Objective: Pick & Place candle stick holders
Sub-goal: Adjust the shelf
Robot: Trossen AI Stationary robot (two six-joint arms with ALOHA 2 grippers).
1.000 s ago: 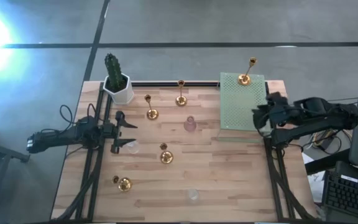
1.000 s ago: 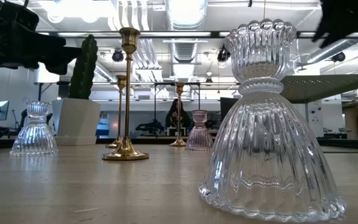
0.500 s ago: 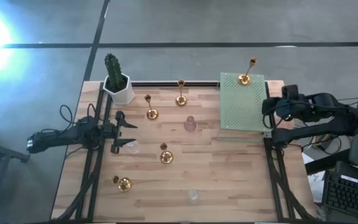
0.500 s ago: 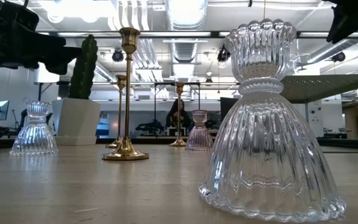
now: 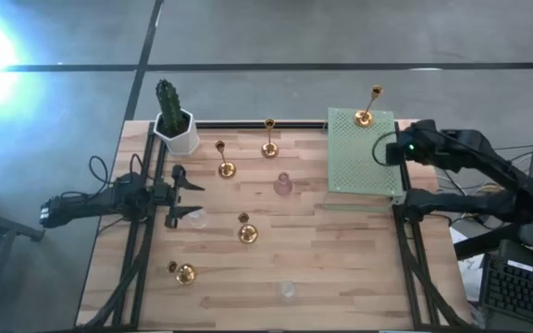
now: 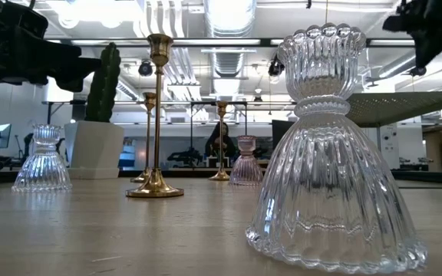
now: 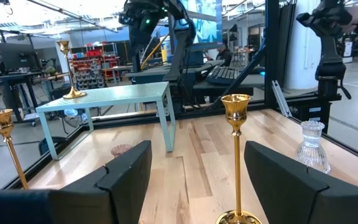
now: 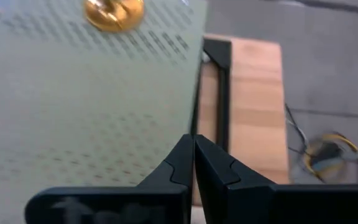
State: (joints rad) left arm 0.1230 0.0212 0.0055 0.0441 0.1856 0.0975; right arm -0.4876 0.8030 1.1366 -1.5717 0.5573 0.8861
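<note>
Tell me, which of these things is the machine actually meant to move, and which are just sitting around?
Part of the job:
- gold candle holders, five in all, one already on the green perforated stand
- clear glass holders, plus a pinkish one

Just lying about:
- white pot with a cactus
- wooden table

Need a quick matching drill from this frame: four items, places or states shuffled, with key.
Items:
1. cactus pot
2. gold holder
3. right gripper
4. left gripper

Places or states:
A. on the green mat
B. open, left side of table
C. far left corner of table
D. shut, empty, over the mat's right edge

Pairs: 1-C, 2-A, 3-D, 4-B
</note>
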